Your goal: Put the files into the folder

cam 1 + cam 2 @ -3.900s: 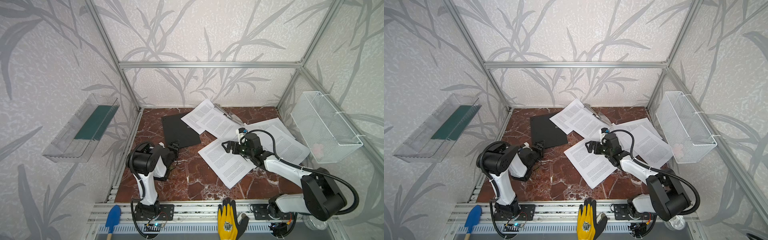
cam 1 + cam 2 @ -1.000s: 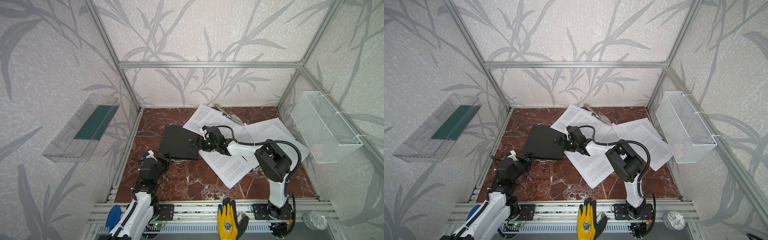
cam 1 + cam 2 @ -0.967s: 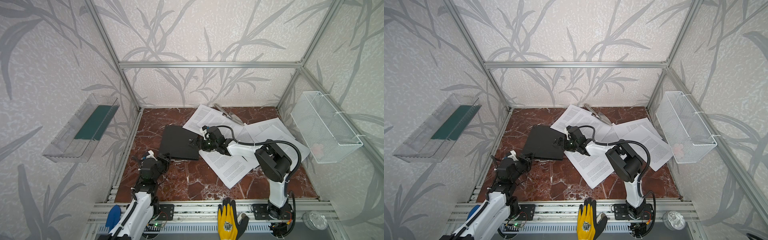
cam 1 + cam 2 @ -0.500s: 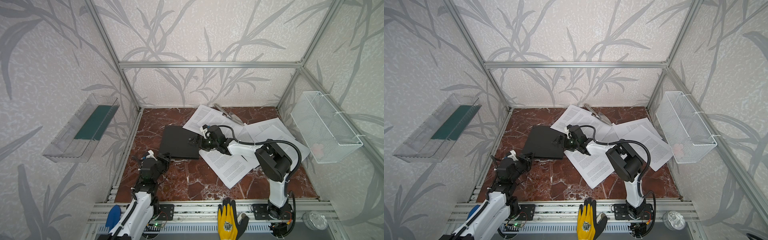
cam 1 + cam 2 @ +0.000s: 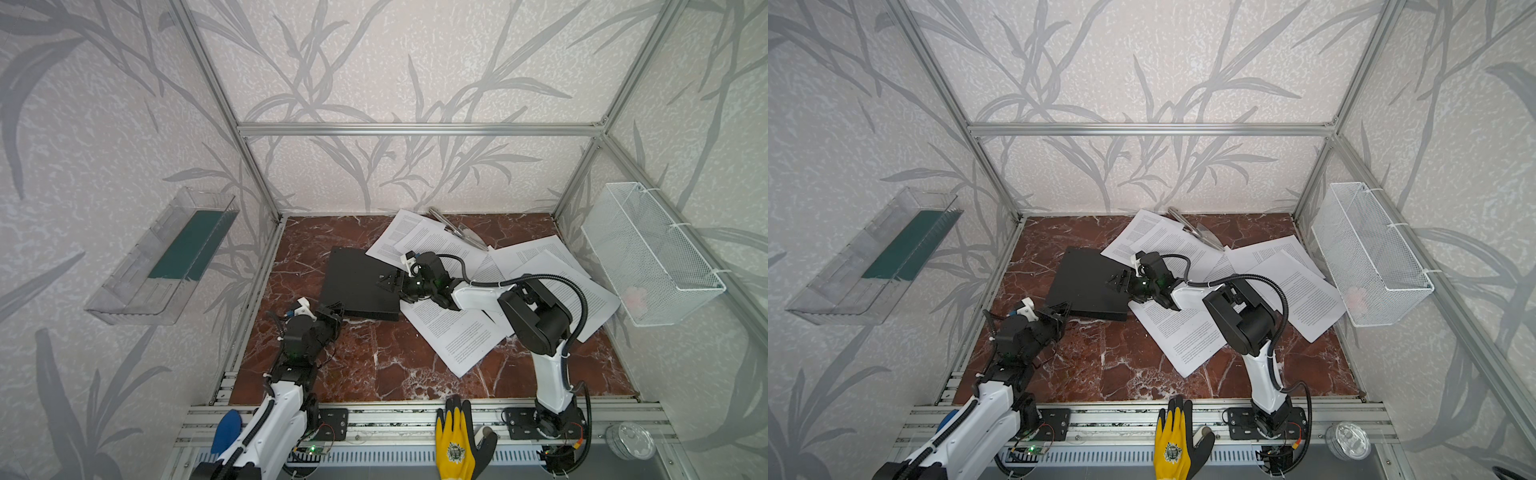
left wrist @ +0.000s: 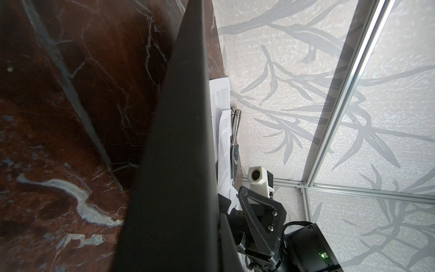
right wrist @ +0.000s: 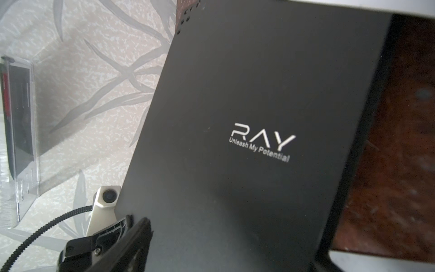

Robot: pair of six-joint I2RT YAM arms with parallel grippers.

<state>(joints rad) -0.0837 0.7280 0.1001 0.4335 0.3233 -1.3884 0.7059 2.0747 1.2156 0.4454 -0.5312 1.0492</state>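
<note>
**A:** Yellow is nearest you: a glove on the near rail, between the two arm bases. What does your left side show?

**B:** Your left gripper sits at the near-left corner of the folder. Its fingers are closed on that corner. In the left wrist view you see the folder edge-on, lifted off the red marble tabletop.

**A:** And where is the folder itself?

**B:** Left of centre on the marble in both top views, matte black. The right wrist view shows you a pale "RAY" logo on it.

**A:** Your right gripper?

**B:** It is at the folder's right edge, reaching across from the right. Its jaws stand wide open, and they do not yet have hold of the cover.

**A:** The files?

**B:** White printed sheets, loose and overlapping. They fan from just right of the folder out toward the right wall, with more at the far side. One far sheet lies over the folder's far-right corner.

**A:** Farther still?

**B:** A silvery metal object lies on the far sheets. A white wire basket hangs on the right wall and a clear tray on the left wall.
</note>
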